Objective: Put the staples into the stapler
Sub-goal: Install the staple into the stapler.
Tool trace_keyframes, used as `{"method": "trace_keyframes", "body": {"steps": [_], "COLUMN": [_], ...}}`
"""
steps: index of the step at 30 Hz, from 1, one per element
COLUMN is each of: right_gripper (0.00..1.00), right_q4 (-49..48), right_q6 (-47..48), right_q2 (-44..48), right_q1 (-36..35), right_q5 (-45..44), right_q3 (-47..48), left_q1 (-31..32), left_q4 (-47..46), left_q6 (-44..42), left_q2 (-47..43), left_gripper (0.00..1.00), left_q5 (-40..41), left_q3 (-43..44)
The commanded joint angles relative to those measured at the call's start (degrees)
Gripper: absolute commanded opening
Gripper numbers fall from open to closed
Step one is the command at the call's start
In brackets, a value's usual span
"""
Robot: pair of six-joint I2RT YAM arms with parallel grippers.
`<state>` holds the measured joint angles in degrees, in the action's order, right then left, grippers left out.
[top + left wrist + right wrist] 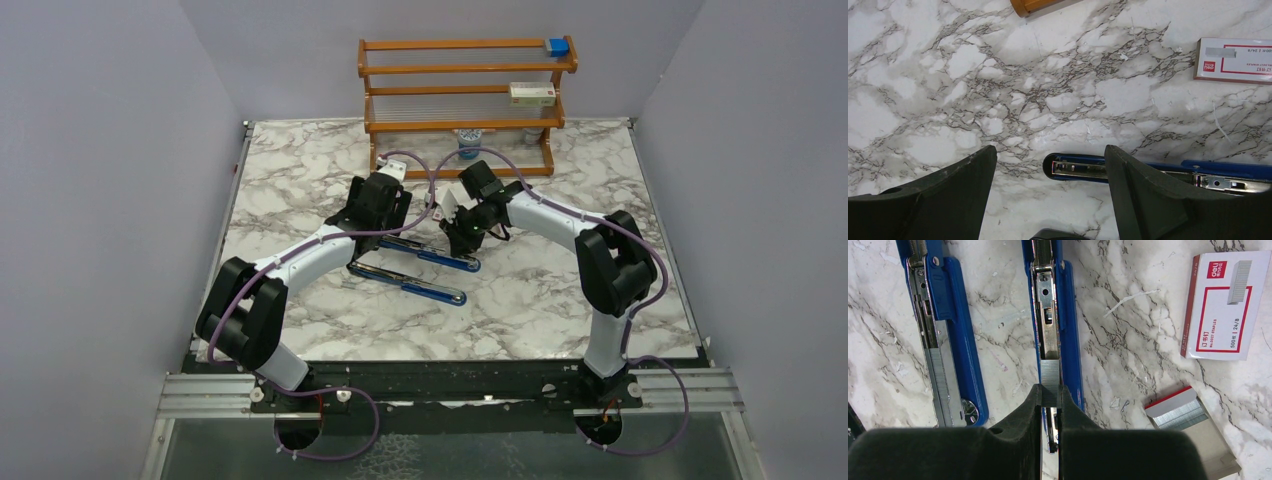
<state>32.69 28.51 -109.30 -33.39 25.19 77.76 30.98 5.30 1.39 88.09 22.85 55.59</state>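
Both stapler (1071,330) arms lay open on the bench (1133,345); right fingers (1034,402) pinched the staples (1050,372) above one, left fingers (1128,180) gaped empty

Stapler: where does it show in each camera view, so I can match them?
Top external: stapler lies open at the picture's centre.
Left wrist: stapler at the bottom, right of centre.
Right wrist: stapler fills the top left and centre.
Shared landmark: red-and-white staples box, right side of both wrist views.

Plain pale lilac walls (120,150) around a marble-patterned table (290,170), a wooden rack (450,44) at its far edge
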Motion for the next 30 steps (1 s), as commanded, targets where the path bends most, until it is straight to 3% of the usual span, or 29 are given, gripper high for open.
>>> {"method": "trace_keyframes", "body": {"steps": [1, 8, 30], "right_gripper": [0.03, 0.04, 0.21], "right_q4": [2.90, 3.67, 2.95], "right_q6": [0.86, 0.93, 1.54], "right_q2": [-2.63, -3.33, -2.33], "right_q1": [-0.28, -0.28, -0.25], "right_q5": [-1.19, -0.89, 0.81], "right_q3": [0.82, 1.29, 1.04], "left_q1": [0.48, 0.57, 0.57], "left_q4": [-0.67, -0.73, -0.81], "left_q6": [-0.40, -0.36, -0.44], "left_q2": [-0.99, -0.86, -0.91], "left_gripper": [0.82, 0.82, 0.82], "left_q5": [1.63, 1.66, 1.69], "left_q3": [1.25, 1.23, 1.26]}}
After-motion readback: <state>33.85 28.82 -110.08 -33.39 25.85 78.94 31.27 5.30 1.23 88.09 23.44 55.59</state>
